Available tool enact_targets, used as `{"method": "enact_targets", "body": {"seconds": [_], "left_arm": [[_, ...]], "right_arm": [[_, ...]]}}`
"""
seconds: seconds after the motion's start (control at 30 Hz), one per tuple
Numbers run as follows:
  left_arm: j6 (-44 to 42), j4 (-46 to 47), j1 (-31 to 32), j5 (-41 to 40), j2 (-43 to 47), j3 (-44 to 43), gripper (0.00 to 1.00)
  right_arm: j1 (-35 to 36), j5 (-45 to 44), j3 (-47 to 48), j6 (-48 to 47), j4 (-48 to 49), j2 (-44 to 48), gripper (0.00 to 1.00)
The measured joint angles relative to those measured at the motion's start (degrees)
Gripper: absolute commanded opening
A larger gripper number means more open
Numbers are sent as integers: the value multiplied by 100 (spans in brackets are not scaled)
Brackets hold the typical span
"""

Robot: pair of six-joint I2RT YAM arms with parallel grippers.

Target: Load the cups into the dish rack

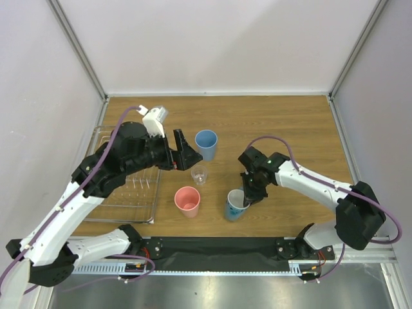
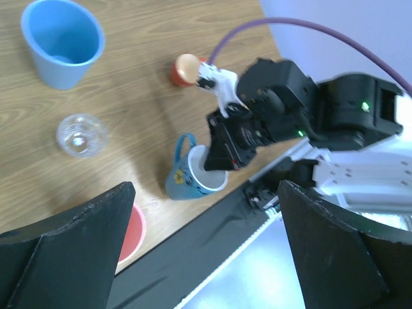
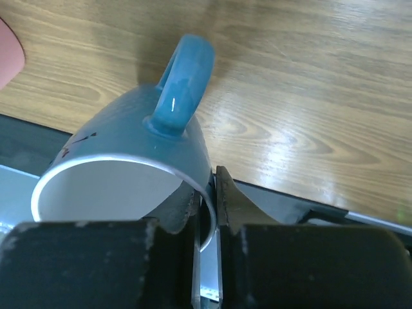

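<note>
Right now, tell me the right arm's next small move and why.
Probably lift the mug straight up a little: the right gripper pinches its rim, one finger inside, one outside, and the rack lies to the left, beyond the pink cup.

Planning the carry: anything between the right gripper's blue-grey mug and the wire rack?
Yes. The pink tumbler stands on the straight line from the blue-grey handled mug to the silvery wire dish rack, and the left arm hangs over the rack.
</note>
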State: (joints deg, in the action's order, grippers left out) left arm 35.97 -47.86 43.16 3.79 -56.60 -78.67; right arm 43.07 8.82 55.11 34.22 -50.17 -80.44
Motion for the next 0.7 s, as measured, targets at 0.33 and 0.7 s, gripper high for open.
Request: {"method": "enact_targets", "body": {"seconds": [0.33, 0.7], "left_arm": [[566, 1462, -382, 1906, -164, -153, 100], [3401, 3998, -1073, 3150, -365, 623, 99]], "right_arm": [[-2218, 1665, 1274, -358, -177, 1187, 0], [-2736, 4000, 2347, 778, 2218, 1445, 0]]}}
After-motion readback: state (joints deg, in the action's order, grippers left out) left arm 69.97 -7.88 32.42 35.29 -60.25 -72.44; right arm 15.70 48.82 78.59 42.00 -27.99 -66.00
